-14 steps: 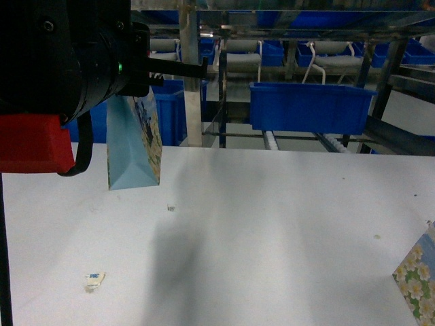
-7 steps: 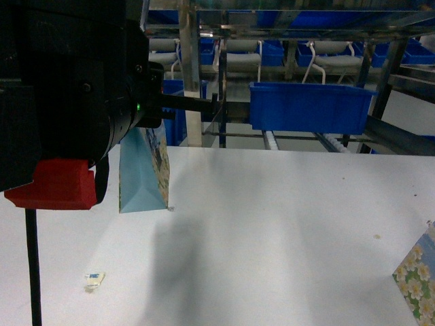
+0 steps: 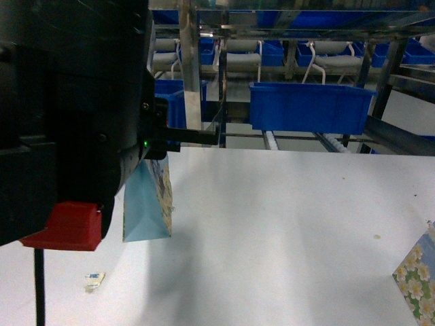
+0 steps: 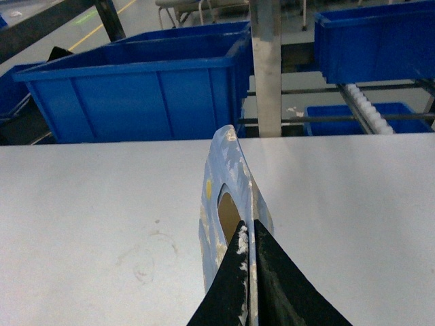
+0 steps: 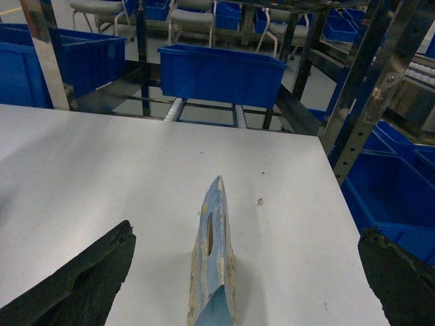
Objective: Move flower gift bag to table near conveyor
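In the left wrist view my left gripper (image 4: 249, 232) is shut on the top edge of a blue flower gift bag (image 4: 221, 178), beside its handle cut-out. From the head view that bag (image 3: 147, 207) hangs under my big black left arm (image 3: 75, 122), low over the white table (image 3: 285, 224); whether it touches the table I cannot tell. Behind the table stands the steel conveyor (image 3: 272, 140) with white rollers. My right gripper (image 5: 246, 234) is open, its fingers wide on either side of another flower gift bag (image 5: 212, 272) standing on the table (image 5: 102, 156).
Blue crates (image 3: 309, 107) sit on the conveyor lanes, and another (image 4: 136, 95) lies just past the table's far edge. A steel post (image 3: 190, 75) rises behind the table. A scrap of paper (image 3: 94, 280) lies near the front left. The standing bag (image 3: 416, 278) is at the right edge.
My left arm has come down and nearer to the head camera, carrying the bag lower and slightly right over the table. The bag at the right edge has not moved.
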Robot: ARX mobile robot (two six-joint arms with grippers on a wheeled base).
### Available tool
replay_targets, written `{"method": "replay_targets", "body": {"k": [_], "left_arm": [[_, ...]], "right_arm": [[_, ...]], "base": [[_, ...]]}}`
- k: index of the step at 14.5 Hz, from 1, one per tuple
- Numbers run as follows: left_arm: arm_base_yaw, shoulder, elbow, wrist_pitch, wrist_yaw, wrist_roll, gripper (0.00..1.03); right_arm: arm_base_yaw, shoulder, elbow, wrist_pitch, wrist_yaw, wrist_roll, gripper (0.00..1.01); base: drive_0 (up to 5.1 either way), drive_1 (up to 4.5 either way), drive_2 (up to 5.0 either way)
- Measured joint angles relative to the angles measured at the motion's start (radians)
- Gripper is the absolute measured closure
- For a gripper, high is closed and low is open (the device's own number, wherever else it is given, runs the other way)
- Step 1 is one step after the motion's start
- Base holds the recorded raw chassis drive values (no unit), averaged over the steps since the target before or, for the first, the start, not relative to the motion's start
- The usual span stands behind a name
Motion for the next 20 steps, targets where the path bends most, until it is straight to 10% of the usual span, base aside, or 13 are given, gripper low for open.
{"method": "replay_targets", "body": {"k": [14, 19, 20], "left_arm": [[-0.052, 0.151, 0.024, -0.014, -0.034, -0.166, 1.01], [-0.035, 0.074, -0.118, 0.028, 0.003, -0.166, 0.44], [-0.024, 0.015, -0.133, 0.032, 0.026, -0.163, 0.19]], "right_arm": [[0.0, 0.0, 0.0, 0.0, 0.0, 0.0, 0.03], [0.0, 0.0, 0.0, 0.0, 0.0, 0.0, 0.03], [0.0, 0.0, 0.0, 0.0, 0.0, 0.0, 0.03]], "base": [[0.0, 0.0, 0.0], [0.0, 0.0, 0.0], [0.0, 0.0, 0.0]]}}
